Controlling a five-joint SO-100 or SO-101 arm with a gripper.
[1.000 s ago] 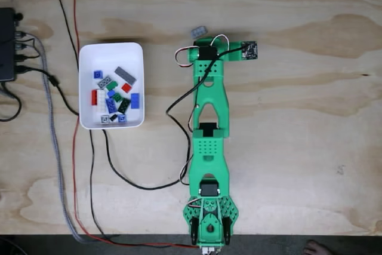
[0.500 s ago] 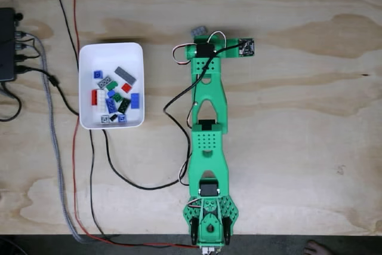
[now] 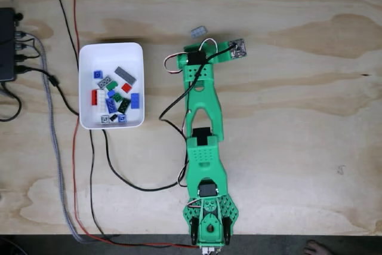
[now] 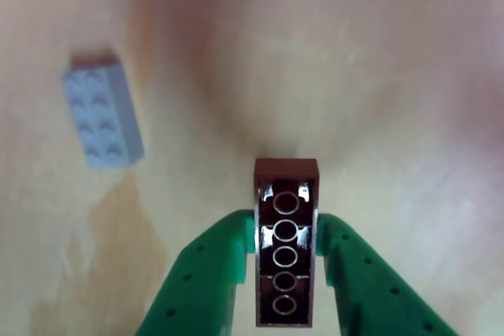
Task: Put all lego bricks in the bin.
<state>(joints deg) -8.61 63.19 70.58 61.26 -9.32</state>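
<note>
Pale plywood bench (image 3: 298,117) with visible grain, carrying all items. Green plastic robot arm (image 3: 205,147), seen from above in the fixed view, extending from its base at the lower edge toward the upper middle and leaning slightly left. White rectangular plastic bin (image 3: 111,48) with rounded corners and shallow walls, left of the arm in the fixed view, well apart from it; it contains a loose cluster of small lego bricks (image 3: 116,97) in blue, red, green, grey and black. Black box (image 3: 7,45) with cables at the left edge of the same view. Green fingers (image 4: 286,253), entering the other view from below, closed narrowly on a dark brown lego brick (image 4: 286,179) held hollow underside toward the camera, above the bench. Grey studded lego brick (image 4: 102,116) lying flat on the bench, up and left of the held brick; in the fixed view it (image 3: 199,30) lies just beyond the arm's tip.
</note>
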